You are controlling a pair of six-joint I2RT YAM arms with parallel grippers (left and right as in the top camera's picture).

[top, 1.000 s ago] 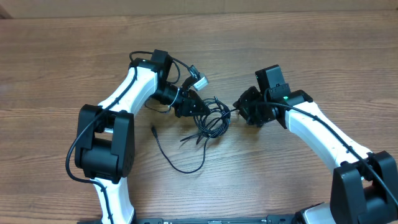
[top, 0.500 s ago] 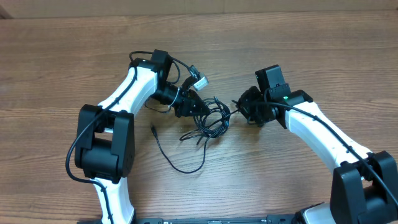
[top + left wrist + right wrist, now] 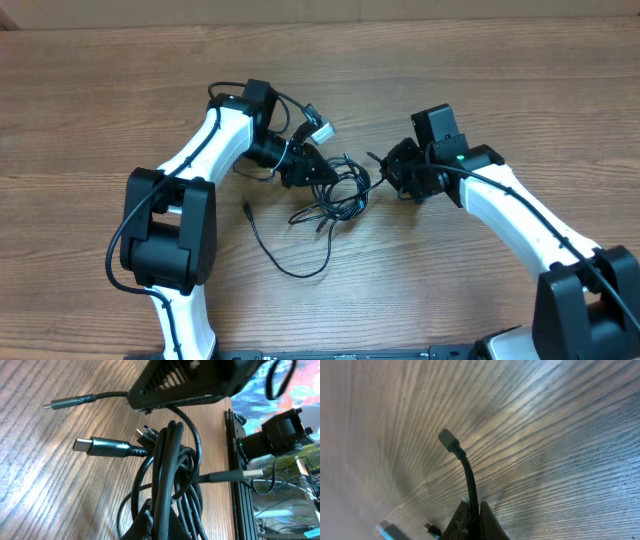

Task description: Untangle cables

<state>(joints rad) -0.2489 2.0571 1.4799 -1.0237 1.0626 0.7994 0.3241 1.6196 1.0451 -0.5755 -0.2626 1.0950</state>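
Overhead view: a knot of thin black flexible cables (image 3: pixel 340 190) hangs above the brown wood-grain bench (image 3: pixel 100 90), directly between the left pincer (image 3: pixel 312 170) and the right pincer (image 3: pixel 390 172), reaching both.

Left pincer: pressed together on the thick side of the knot. The left wrist view shows several strands (image 3: pixel 167 475) bunched at its tips, with flat plug ends (image 3: pixel 87 445) fanned out just beyond them.

Right pincer (image 3: pixel 471 512): pressed together, pinching a single black cord (image 3: pixel 469 477) whose small plug (image 3: pixel 447 439) stands free just past the fingertips.

One trailing strand (image 3: pixel 290 262) leaves the knot on the side away from both pincers, curves toward the arm bases and ends in a loose tip (image 3: pixel 247 208) on the bench.

Progress, as judged: early. Both grips are set, one on the bulk and one near a free end, but the loops lie crossed over each other and no cable is separate. Remaining: draw the pinched end out through the loops, then do likewise for every other cord.
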